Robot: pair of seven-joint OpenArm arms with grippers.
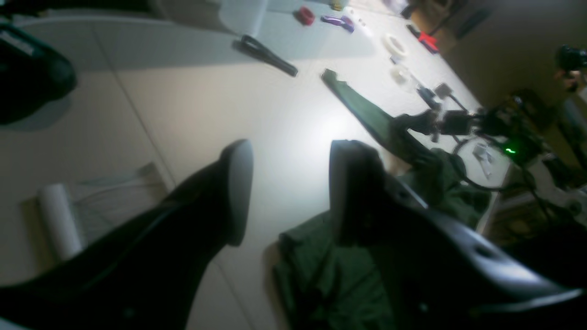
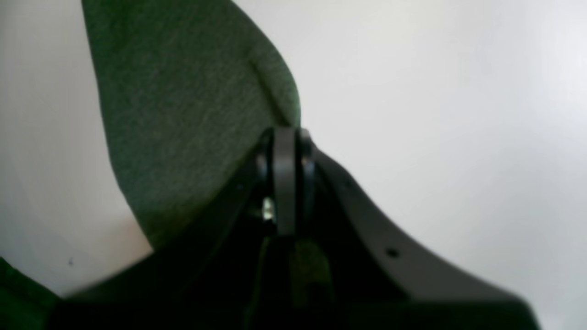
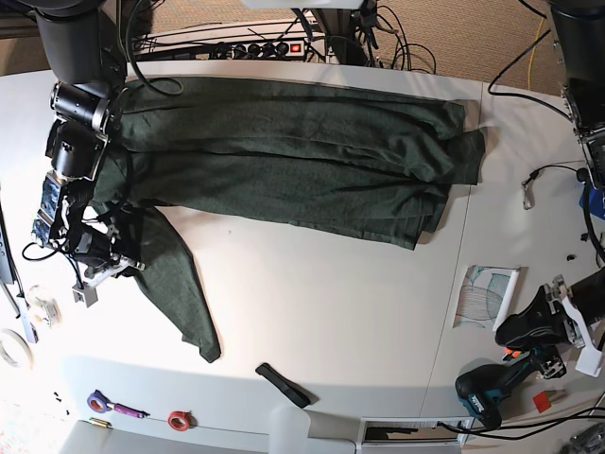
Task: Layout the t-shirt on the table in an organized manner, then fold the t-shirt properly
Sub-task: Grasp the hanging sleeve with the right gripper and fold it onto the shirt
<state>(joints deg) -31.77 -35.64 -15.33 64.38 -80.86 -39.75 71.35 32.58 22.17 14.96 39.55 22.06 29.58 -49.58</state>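
T-shirt (image 3: 284, 170) lies along the top side of the table (image 3: 331, 312) in the base view, creased and overlapped, with one sleeve trailing. Right gripper (image 2: 284, 137) pinches the fabric edge. Left gripper (image 1: 290, 183) is spread and empty. Layout looks incomplete; folding not started.

Surface finishes as I read them remotely.
The t-shirt (image 2: 183, 114) is matt green cloth, a finely flecked knit; the table (image 3: 331, 303) is smooth, white and faintly glossy under glare; the left gripper (image 1: 293, 156) has fingers (image 1: 236, 192) of smooth black plastic with a satin sheen.
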